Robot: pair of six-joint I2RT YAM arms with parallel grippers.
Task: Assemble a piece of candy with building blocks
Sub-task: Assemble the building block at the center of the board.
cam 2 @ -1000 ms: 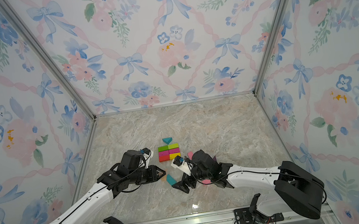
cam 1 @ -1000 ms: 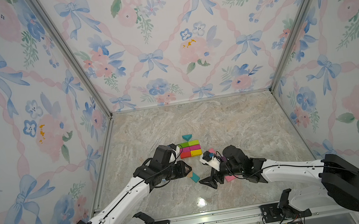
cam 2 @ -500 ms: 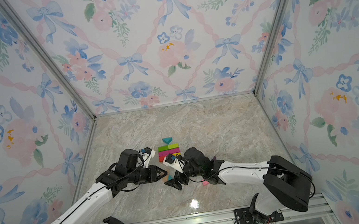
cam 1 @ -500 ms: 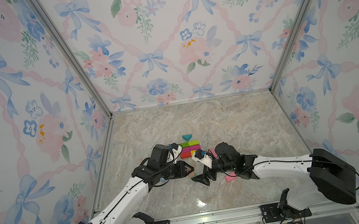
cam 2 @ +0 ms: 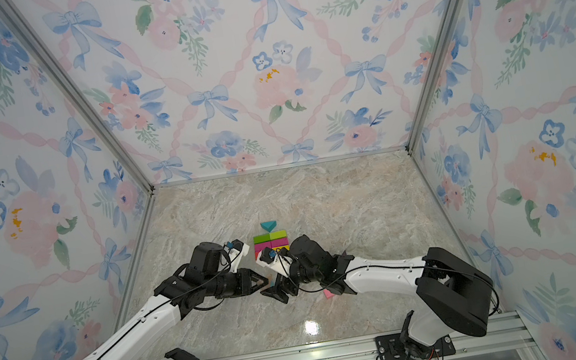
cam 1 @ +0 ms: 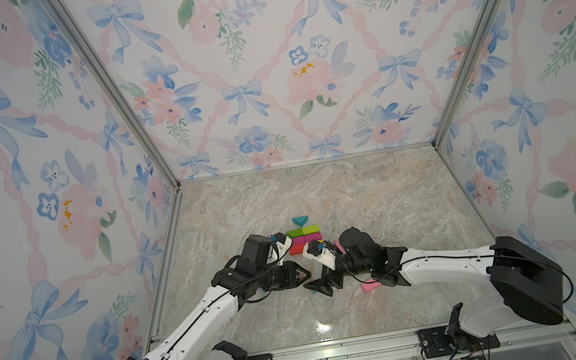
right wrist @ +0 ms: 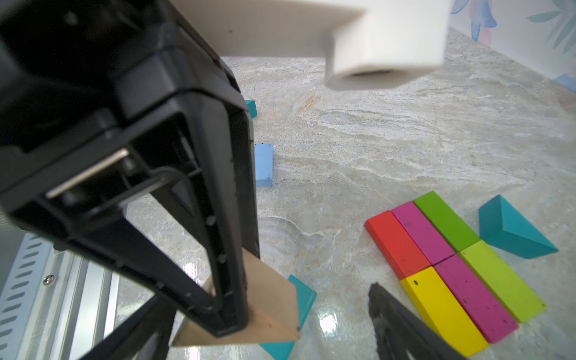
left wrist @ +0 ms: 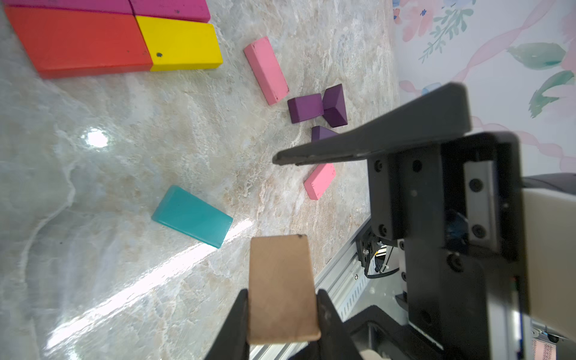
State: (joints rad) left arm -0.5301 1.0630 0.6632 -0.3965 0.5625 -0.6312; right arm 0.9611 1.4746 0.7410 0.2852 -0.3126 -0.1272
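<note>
Tan block (left wrist: 280, 280) clamped in left gripper (cam 1: 302, 275), held off the floor at 6 o'clock of the grid (cam 1: 303, 239). Right gripper (cam 1: 321, 286) wide, mouth toward it: likely a handover. Teal wedge (cam 1: 300, 221) caps 12 o'clock; tan probably mirrors it.

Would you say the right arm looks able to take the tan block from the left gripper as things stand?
Probably yes: the right gripper is open, its fingers seemingly either side of the tan block, whose free end sticks out of the shut left gripper.
</note>
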